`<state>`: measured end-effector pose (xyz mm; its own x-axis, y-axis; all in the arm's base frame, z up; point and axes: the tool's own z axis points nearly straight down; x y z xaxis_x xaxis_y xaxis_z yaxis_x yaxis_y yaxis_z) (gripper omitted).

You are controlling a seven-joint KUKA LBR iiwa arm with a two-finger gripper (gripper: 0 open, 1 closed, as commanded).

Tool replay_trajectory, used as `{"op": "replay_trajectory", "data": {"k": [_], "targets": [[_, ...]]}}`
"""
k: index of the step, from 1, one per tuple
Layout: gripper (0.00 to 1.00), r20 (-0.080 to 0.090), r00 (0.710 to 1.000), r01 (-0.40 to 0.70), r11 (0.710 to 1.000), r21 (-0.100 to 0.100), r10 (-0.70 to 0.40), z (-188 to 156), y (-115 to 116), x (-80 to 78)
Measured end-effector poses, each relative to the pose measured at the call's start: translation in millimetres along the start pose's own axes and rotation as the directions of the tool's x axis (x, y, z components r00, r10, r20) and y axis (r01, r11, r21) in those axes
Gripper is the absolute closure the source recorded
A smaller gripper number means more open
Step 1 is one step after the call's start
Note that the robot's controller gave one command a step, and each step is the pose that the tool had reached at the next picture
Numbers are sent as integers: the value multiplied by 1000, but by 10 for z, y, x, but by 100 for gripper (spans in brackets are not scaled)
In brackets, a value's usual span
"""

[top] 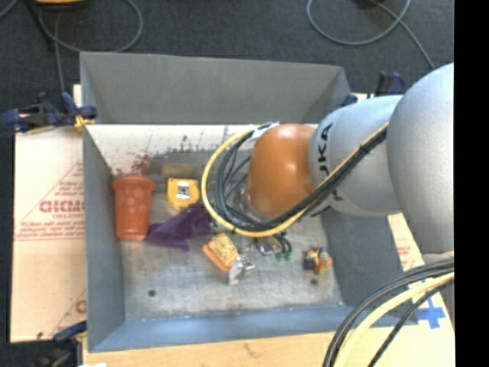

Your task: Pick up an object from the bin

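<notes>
Tilted orange-yellow block [220, 252], middle of bin [103, 266]

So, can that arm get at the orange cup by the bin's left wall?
Probably yes: nothing covers the orange cup, and only the purple cloth and the yellow tape measure lie beside it.

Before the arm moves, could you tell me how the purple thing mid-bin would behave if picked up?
The purple thing looks like crumpled cloth, so it would probably droop rather than hold shape. It lies spread low, so it is likely light and unlikely to roll.
</notes>
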<state>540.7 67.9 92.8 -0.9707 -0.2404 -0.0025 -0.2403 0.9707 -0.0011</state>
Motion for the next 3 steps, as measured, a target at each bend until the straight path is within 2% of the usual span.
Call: {"op": "replay_trajectory", "data": {"k": [1,2,3], "targets": [[100,-18,971,237,972,-3,-237,160,135,-201],[100,-18,971,236,972,-3,-236,160,135,-202],[100,0,985,175,985,0,-175,-1035,49,-97]]}}
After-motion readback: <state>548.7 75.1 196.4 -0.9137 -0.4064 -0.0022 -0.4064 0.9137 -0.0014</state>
